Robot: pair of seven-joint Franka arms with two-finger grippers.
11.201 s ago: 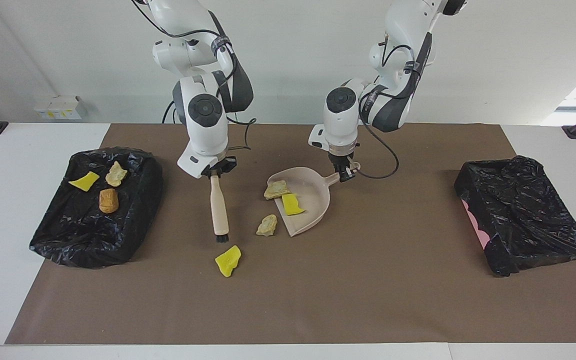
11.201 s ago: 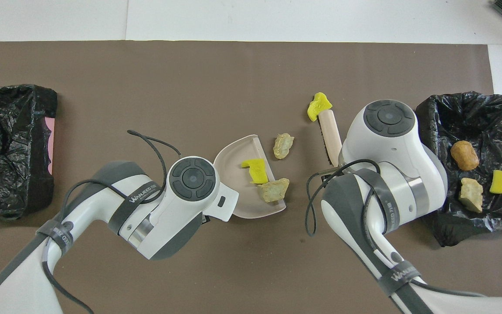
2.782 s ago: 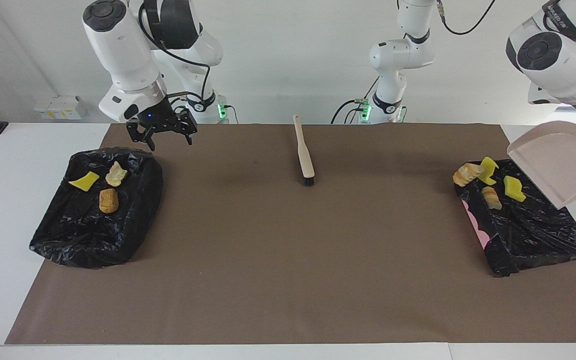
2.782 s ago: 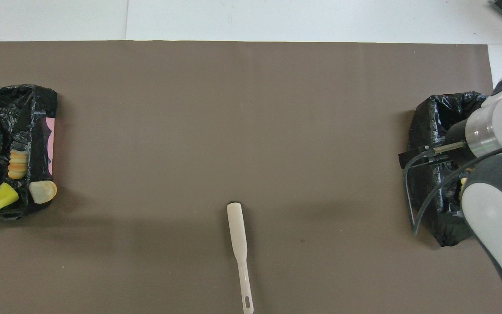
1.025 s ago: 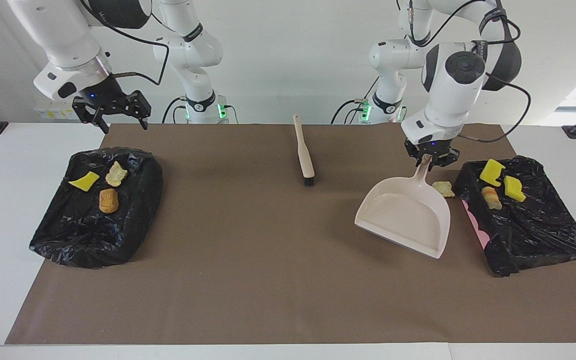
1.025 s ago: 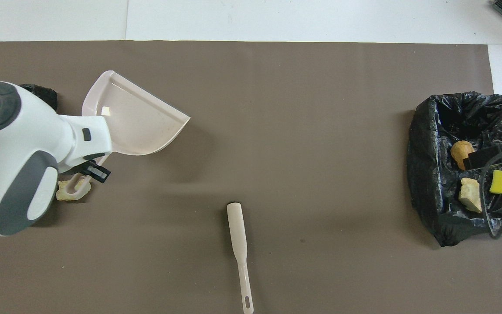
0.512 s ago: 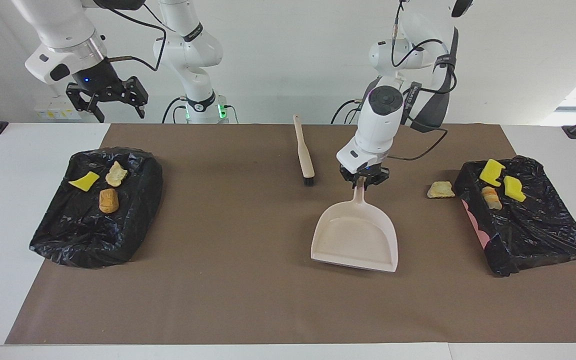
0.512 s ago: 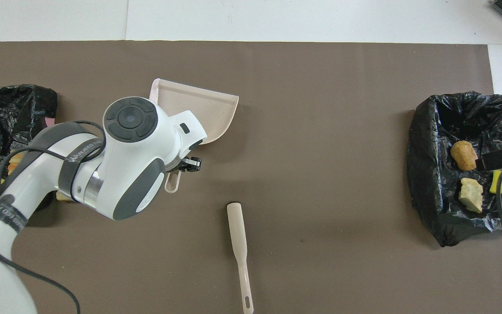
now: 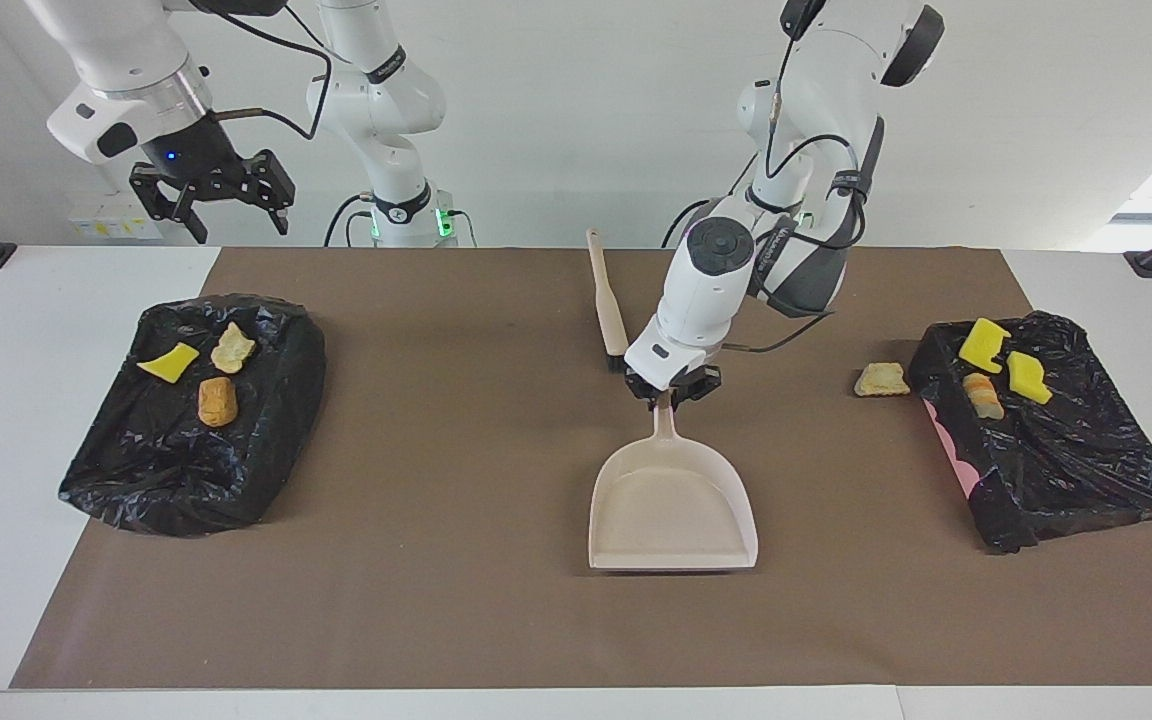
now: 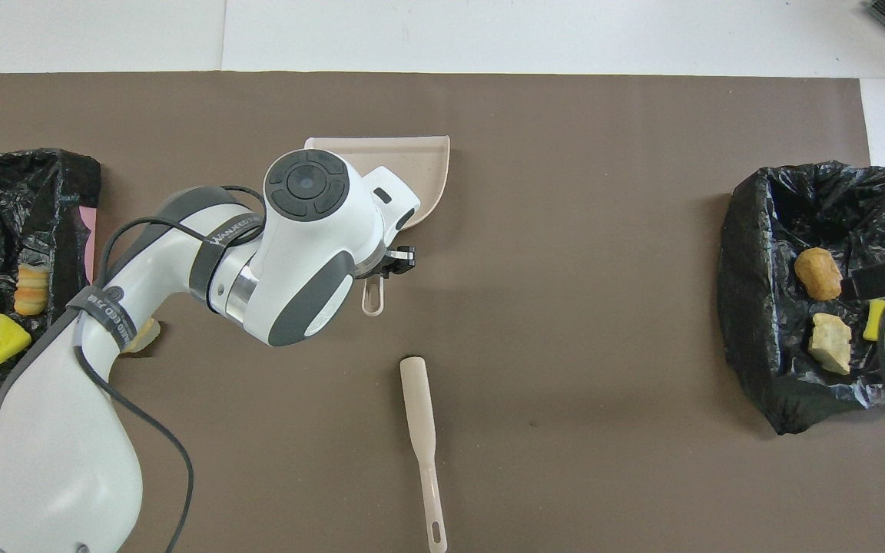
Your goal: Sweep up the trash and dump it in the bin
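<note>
Gripping the handle of the pale pink plastic dustpan (image 9: 673,505), the left tool (image 9: 673,388) holds it at the middle of the brown bench (image 9: 436,600), its fingers closed narrow. One tan sponge chunk (image 9: 881,379) lies just beside the black-lined bin (image 9: 1066,470) toward the left arm's end. The right tool (image 9: 211,195) waits with its fingers wide over the bench edge near the other bin (image 9: 166,480).

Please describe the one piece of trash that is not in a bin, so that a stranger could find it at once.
Go to the black bin at the left arm's end of the table. Beside it, on the brown mat, lies a small tan chunk. It alone lies on the mat; every other piece sits in a bin.
</note>
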